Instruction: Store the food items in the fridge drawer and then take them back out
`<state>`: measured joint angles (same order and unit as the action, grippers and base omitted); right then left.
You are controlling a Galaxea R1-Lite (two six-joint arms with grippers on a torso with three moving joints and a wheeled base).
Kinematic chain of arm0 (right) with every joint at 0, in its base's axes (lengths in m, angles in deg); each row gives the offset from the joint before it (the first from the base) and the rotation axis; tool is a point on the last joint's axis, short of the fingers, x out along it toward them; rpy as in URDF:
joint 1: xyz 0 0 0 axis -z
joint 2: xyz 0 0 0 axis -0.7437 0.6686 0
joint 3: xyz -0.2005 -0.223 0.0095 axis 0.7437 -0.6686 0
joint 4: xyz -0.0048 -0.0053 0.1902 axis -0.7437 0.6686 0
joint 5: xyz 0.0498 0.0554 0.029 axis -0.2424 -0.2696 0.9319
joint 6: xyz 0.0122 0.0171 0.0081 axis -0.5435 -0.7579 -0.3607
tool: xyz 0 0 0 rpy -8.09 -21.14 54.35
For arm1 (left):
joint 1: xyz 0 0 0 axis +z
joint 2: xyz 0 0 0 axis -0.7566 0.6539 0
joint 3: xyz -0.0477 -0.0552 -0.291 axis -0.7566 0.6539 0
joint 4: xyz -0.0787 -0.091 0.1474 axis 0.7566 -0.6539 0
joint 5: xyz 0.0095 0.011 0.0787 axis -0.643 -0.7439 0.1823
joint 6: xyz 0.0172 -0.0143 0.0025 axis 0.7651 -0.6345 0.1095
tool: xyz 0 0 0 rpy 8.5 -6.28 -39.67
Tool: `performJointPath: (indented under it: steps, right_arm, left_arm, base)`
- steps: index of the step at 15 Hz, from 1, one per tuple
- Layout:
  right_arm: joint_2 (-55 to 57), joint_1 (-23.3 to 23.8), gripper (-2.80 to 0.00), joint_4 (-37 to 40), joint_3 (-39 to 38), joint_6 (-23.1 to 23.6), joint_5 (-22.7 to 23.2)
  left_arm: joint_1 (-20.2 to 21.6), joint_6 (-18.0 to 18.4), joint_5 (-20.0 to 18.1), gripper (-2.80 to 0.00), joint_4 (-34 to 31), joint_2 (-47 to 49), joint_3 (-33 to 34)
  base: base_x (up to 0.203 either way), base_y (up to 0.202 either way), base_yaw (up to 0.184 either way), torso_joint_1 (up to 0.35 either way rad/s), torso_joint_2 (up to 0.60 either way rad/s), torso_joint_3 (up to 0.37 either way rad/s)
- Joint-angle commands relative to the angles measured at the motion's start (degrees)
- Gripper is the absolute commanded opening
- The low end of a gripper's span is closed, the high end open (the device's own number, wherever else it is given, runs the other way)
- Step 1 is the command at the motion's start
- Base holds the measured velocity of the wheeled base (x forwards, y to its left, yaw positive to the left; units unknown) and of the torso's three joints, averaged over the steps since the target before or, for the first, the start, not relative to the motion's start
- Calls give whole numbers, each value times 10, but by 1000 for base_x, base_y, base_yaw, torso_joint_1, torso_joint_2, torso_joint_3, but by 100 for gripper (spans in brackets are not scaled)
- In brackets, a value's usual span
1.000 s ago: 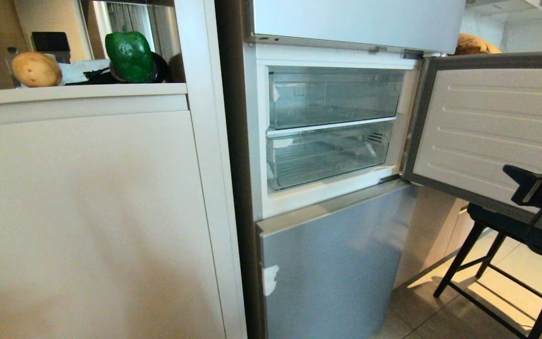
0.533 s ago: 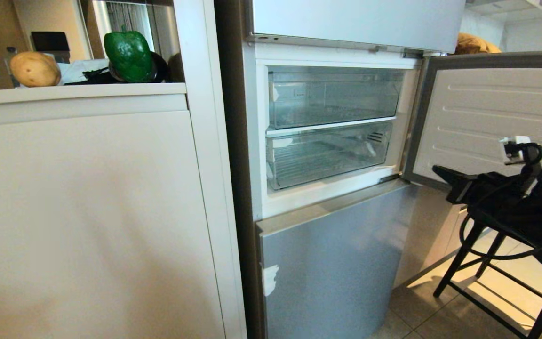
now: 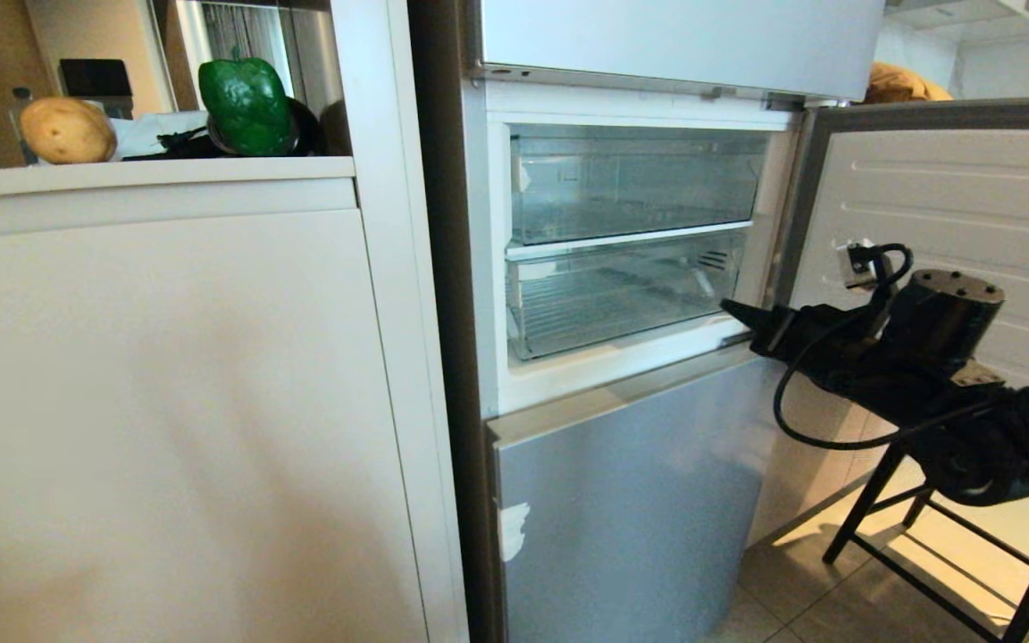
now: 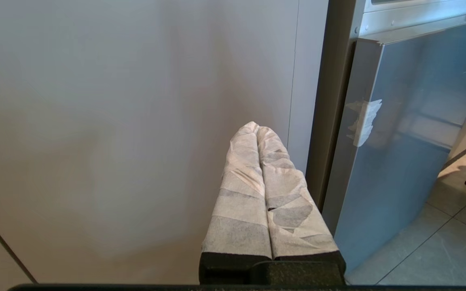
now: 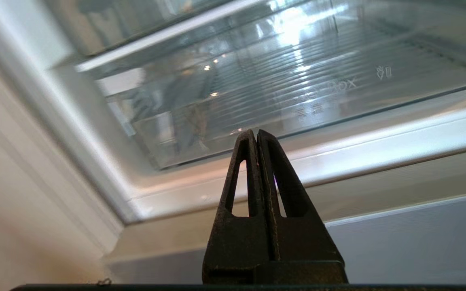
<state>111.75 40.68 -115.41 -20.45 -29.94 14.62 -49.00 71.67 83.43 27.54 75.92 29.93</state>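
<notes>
Fridge w/ clear ribbed drawer (image 3: 622, 295), empty

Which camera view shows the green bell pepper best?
The head view shows the bell pepper best: it stands whole on the counter, left of the fridge. Both wrist views miss it entirely.

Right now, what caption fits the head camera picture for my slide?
Shut black right gripper reaches toward the lower clear plastic fridge drawer; tan oval potato and glossy green bell pepper wait on the white counter.
</notes>
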Motion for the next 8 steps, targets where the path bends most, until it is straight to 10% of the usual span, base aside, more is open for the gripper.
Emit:
performJointPath:
  steps: [1, 6, 8]
  right_arm:
    - [40, -18, -280, 25, 32, -1, 0]
    - [50, -81, -280, 242, 169, 142, -15]
    - [89, -106, -280, 257, 226, 211, -96]
  left_arm:
    - [0, 0, 0, -280, 0, -1, 6]
    - [0, 0, 0, -280, 0, 0, 6]
    - [0, 0, 0, -280, 0, -1, 6]
  base:
    - [0, 0, 0, 0, 0, 0]
    - [0, 0, 0, 0, 0, 0]
    - [0, 0, 0, 0, 0, 0]
